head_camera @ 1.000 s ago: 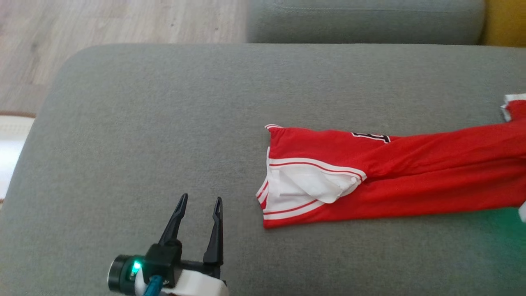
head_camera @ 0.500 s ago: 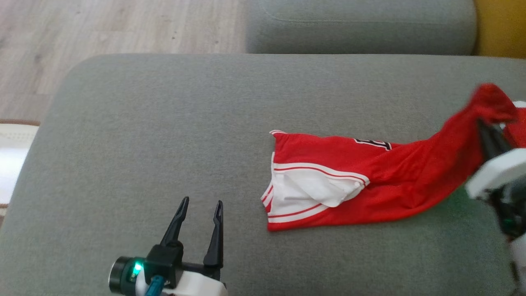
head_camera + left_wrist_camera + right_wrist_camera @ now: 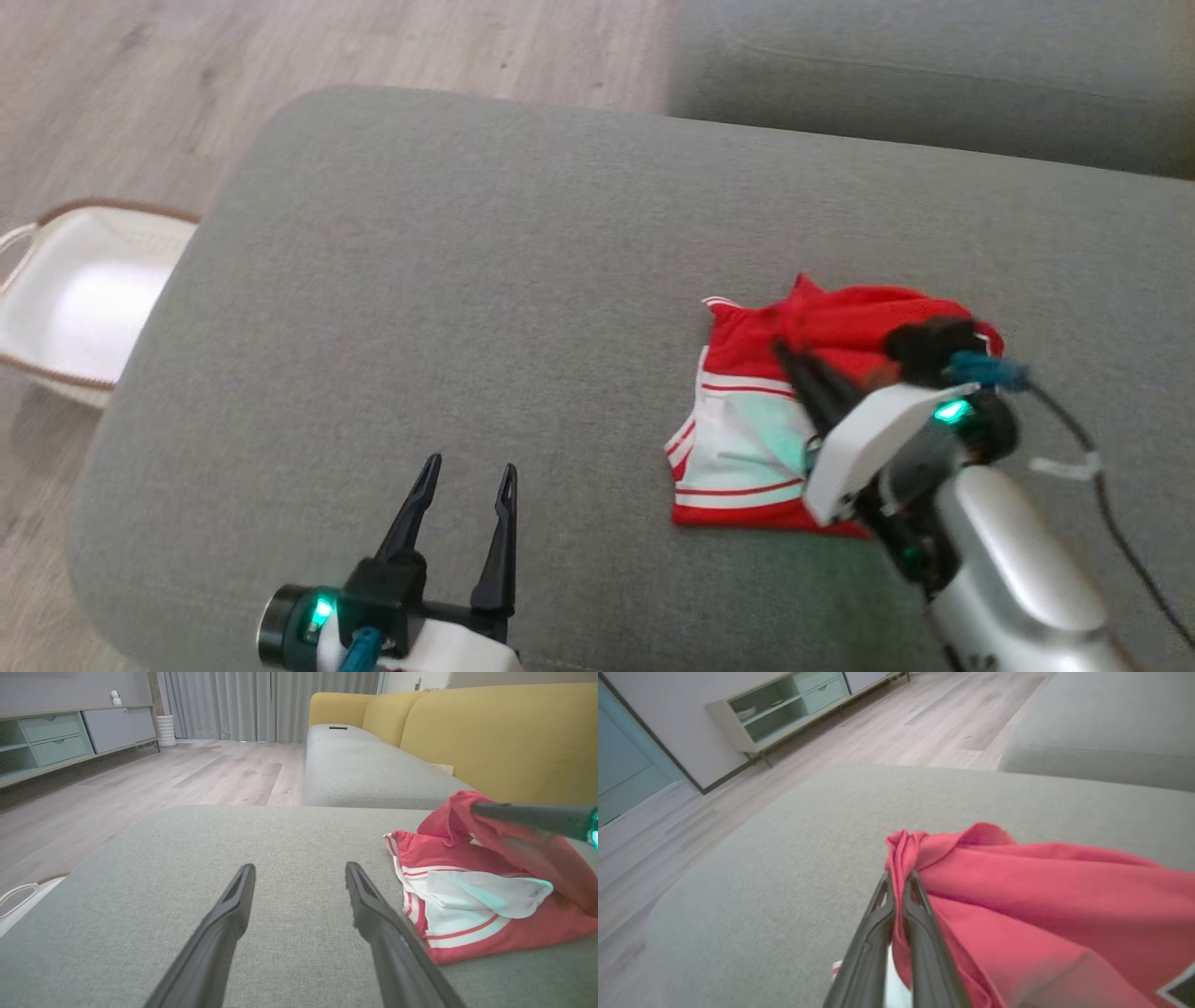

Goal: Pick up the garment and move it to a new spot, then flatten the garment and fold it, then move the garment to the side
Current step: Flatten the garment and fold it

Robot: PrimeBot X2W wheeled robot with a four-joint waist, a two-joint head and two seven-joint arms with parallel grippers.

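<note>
Garment [image 3: 747, 448] is lying right of centre in my head view, on the grey sofa cushion [image 3: 467, 280]. Its white-trimmed end is resting flat toward the lower part of the frame, while its red end is standing up in a bunch. My right end effector [image 3: 780, 347] is clenching that red bunch between closed fingers. In the right wrist view the fabric is wadding at the fingertips and draping off toward the lower right. I am reading this as the fold step, with one end being carried over the other. The next move, as I am judging it, is calling for a low, steady lay-down of the held end onto the flat part, edges lined up, and then a release. The bunching is warning me that the layer may land wrinkled. My left end effector [image 3: 471, 464] is hovering released at the lower left, fingers spread, well apart from the garment, which is sitting to the right of its fingers in the left wrist view.
</note>
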